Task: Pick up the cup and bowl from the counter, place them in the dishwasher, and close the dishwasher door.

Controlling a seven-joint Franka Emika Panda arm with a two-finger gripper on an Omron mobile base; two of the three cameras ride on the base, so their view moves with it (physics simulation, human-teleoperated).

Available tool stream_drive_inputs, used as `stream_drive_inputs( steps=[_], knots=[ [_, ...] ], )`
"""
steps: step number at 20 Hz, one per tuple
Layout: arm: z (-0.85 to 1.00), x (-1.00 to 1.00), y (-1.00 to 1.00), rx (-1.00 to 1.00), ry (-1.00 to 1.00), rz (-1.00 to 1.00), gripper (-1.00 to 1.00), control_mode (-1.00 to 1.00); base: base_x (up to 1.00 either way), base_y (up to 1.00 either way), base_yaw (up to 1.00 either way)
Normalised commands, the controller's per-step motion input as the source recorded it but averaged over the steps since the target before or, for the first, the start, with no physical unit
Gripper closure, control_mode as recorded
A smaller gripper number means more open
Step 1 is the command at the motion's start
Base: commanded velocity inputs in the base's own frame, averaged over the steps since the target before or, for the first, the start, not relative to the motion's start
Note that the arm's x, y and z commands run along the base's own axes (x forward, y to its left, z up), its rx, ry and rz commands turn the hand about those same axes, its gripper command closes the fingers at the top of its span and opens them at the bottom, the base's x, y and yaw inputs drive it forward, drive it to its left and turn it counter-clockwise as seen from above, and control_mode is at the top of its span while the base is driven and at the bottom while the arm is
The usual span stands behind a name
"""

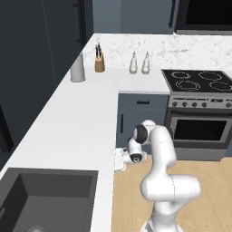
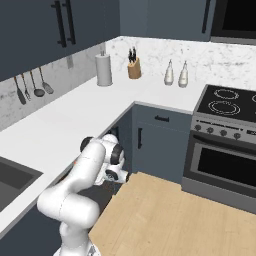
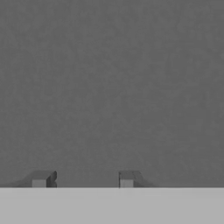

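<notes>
Fingertips of our end effector (image 3: 83,180) stand apart with nothing between them, facing a flat dark slate-grey dishwasher door (image 3: 112,87) straight ahead at 12 o'clock. Our arm is low beside the long white counter (image 1: 68,131). We judge the door is already closed.

No readable text, labels or numbers anywhere
</notes>
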Motion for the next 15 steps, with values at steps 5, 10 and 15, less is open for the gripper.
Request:
stream_drive_inputs(
  steps=[5, 10, 15],
  knots=[
    [-0.14, 0.57, 1.00, -0.24, 0.02, -0.04, -1.00, -1.00, 0.00, 0.00, 0.00],
    [-0.03, 0.19, 0.90, -0.16, -0.02, -0.10, -1.00, -1.00, 0.00, 0.00, 0.00],
    [0.00, 0.00, 0.27, -0.01, -0.18, -0.15, -1.00, -1.00, 0.00, 0.00, 0.00]
  ],
)
